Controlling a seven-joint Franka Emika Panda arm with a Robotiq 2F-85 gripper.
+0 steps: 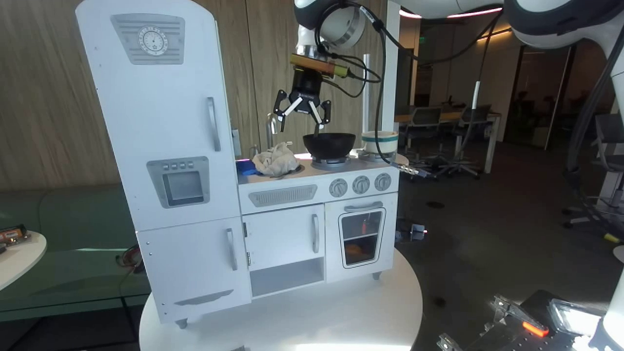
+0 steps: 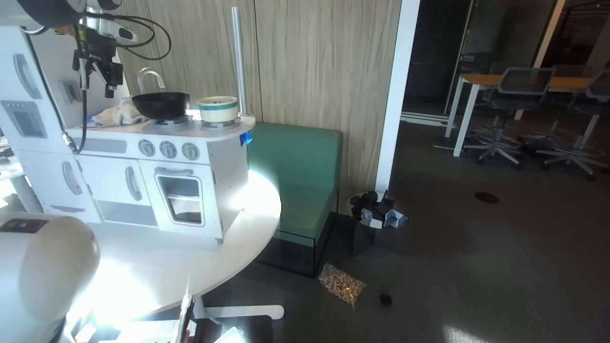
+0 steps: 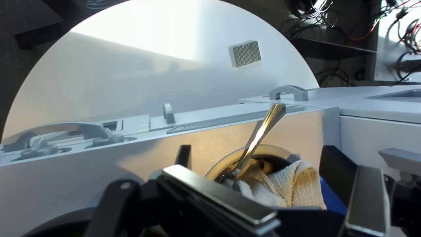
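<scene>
Hand [image 1: 300, 127] agape above cloth [image 1: 276, 161] and metal utensil [image 3: 260, 134], black pan [image 1: 329, 145] nearby, bowl [image 2: 218, 113] beyond.

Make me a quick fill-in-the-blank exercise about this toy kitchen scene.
The gripper holds ____, its jaws standing apart.
Of the black pan and the banded white bowl, the ____ is nearer the crumpled cloth.
The toy kitchen bears ____ round knobs on its front.

Missing words: nothing; black pan; three.

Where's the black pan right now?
In both exterior views, the black pan sits on a burner of the toy kitchen, with the cloth at image left and the teal-banded white pot at image right.
</scene>
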